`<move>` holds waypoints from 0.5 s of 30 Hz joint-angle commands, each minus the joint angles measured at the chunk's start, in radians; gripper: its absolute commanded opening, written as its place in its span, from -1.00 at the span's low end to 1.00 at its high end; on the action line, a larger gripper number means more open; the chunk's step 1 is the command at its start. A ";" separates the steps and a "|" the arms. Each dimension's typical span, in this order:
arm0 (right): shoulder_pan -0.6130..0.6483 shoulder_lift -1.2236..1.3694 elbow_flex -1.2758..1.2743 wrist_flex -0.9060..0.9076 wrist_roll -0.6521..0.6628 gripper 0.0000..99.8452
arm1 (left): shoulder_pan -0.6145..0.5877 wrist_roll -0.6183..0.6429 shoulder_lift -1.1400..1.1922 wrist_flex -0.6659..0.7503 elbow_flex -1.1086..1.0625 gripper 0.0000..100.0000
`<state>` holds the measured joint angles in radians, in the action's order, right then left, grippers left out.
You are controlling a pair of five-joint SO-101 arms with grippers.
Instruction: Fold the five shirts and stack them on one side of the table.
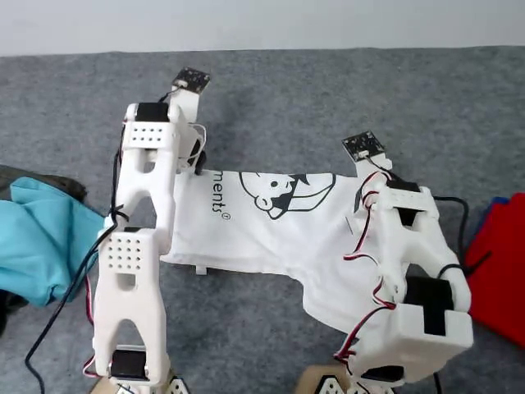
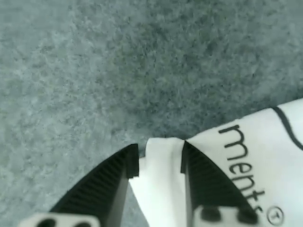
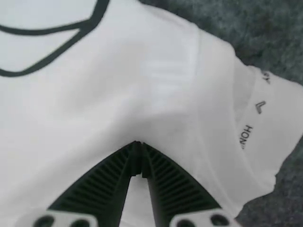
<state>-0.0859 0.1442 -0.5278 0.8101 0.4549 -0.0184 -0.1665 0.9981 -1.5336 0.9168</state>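
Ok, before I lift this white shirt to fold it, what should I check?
1. Left gripper on the white shirt: ok, the edge sits between its jaws.
2. Right gripper on the shirt near the collar: ok, tips pinched on fabric.
3. Shirt spread flat: cannot tell, the right arm covers part of it.
4. Teal cloth and red cloth apart from the white shirt: ok.
5. Each grip catches every layer: cannot tell.
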 commanded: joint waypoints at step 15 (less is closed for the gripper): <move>0.013 0.010 0.040 0.016 -0.052 -0.98 | -0.002 -0.009 0.002 0.029 0.107 -0.70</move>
<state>-0.0829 0.1504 -0.5171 0.8178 0.4166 -0.0184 -0.1665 1.0119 -1.5152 0.9843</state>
